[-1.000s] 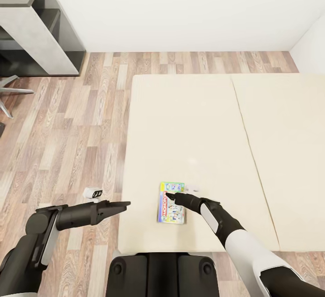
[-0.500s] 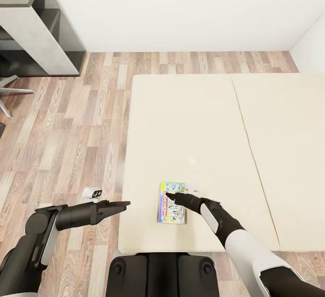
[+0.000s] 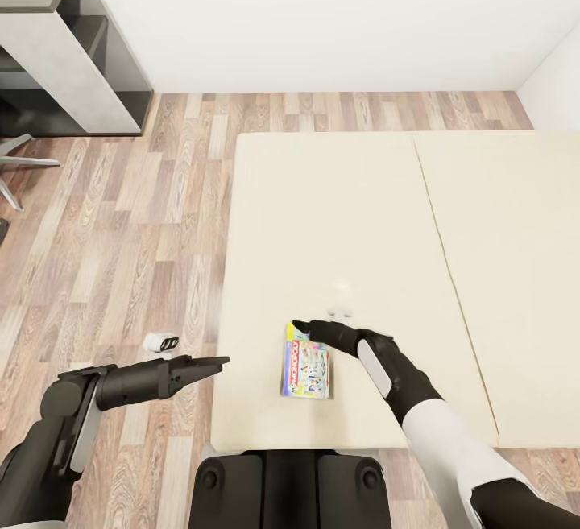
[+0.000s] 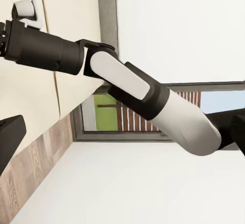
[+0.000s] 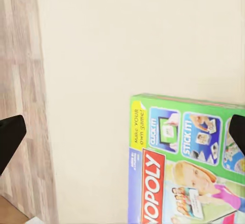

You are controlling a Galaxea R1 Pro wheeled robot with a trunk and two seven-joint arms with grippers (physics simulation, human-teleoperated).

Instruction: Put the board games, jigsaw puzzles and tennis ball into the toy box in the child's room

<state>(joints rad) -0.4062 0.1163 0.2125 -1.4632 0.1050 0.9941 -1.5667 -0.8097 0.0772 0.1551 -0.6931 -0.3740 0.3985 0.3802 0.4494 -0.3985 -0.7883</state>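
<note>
Lying flat on the beige bed (image 3: 346,215), close to its near edge and not far from the near left corner, is the green-edged game box (image 3: 307,369) with the red banner. Its long side runs away from the robot.

The right gripper (image 3: 302,326) hangs over the far end of this box. In the right wrist view the two black fingertips (image 5: 10,137) stand far apart at the two sides of the picture, so the jaws are spread wide and grasp nothing. The box (image 5: 186,160) shows between them, but nearer to one fingertip than to the other, and its green corner reaches only about the middle of the gap. If the fingertips touch the box or stay above it, I cannot tell.

The left gripper (image 3: 217,363) is beside the left edge of the bed, over the wood floor (image 3: 121,231), and it points toward the box with a stretch of mattress between them. In the left wrist view its fingers look spread wide apart with nothing between them.

A small white camera is mounted on the left arm's wrist. Farther away, a grey shelf unit (image 3: 64,54) stands against the white wall (image 3: 338,14).
</note>
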